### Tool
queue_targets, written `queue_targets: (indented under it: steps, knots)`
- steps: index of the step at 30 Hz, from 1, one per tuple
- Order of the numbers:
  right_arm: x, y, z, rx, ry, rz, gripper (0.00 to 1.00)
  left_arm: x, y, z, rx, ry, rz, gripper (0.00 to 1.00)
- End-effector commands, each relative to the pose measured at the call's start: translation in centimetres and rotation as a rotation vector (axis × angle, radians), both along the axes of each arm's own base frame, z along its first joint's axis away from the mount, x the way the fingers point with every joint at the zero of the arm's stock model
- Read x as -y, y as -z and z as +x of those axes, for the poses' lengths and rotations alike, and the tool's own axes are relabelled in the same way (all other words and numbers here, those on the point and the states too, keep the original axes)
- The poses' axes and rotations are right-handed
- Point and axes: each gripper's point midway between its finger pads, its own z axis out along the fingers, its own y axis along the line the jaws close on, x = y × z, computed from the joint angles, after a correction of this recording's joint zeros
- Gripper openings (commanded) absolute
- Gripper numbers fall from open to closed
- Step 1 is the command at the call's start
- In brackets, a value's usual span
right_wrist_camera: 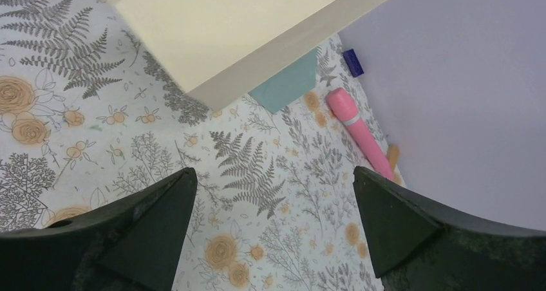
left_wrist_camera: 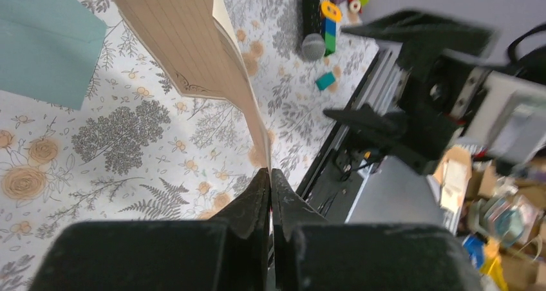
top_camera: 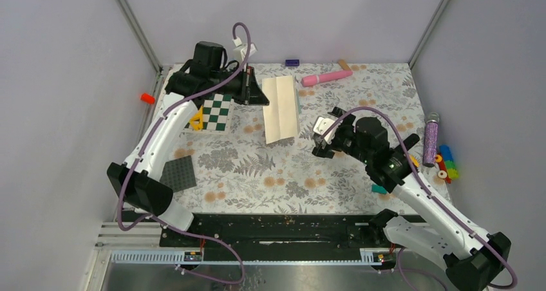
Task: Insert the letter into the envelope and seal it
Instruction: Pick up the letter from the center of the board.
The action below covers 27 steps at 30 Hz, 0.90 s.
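The left claw (left_wrist_camera: 270, 187) is pinching one edge of the letter (top_camera: 281, 109), jaws together on the paper, and is holding it high above the far part of the surface (top_camera: 270, 175). The sheet is looking folded in two. The right claw (right_wrist_camera: 272, 178) is hanging nearby with jaws wide apart, gripping nothing. The envelope (right_wrist_camera: 286, 86) is lying flat on the surface, mostly hidden by the letter from above. By my reading, the task is sitting at an early stage: the letter is not yet inside, and both inserting and sealing are waiting.
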Motion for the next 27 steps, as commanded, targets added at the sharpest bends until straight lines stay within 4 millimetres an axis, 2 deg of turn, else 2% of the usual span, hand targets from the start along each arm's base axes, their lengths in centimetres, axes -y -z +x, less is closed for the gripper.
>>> queue_targets:
  steps: [1,5,7,11,14,19,24,27]
  knots:
    - [-2.2,-0.8,-0.2,0.091,-0.082,0.08,1.0,-0.9,-4.0,1.1,0.022,-0.108,-0.123,0.0]
    - [-3.4,0.3,-1.6,0.07,-0.162,0.111,1.0,-1.9,-4.5,2.5,-0.013,-0.164,-0.177,0.0]
    - [-3.8,0.3,-1.7,0.07,-0.166,0.151,1.0,-2.2,-4.4,2.9,-0.042,-0.172,-0.21,0.0]
    - [-4.3,0.0,-0.6,0.088,-0.119,0.253,0.99,-2.4,-4.3,2.7,-0.1,-0.155,-0.299,0.0]
    - [-4.8,0.7,0.7,0.086,-0.067,0.296,0.99,-2.5,-4.5,2.4,-0.105,-0.157,-0.342,0.0]
    - [-5.7,1.5,2.1,0.066,0.008,0.34,0.98,-2.7,-5.9,1.2,-0.083,-0.139,-0.414,0.0]
    - [-6.0,2.0,2.8,0.055,0.053,0.388,0.98,-3.3,-6.3,0.5,-0.071,-0.151,-0.456,0.0]
    - [-6.7,1.8,2.1,0.024,0.017,0.433,0.98,-3.6,-6.5,0.4,-0.068,-0.157,-0.476,0.0]
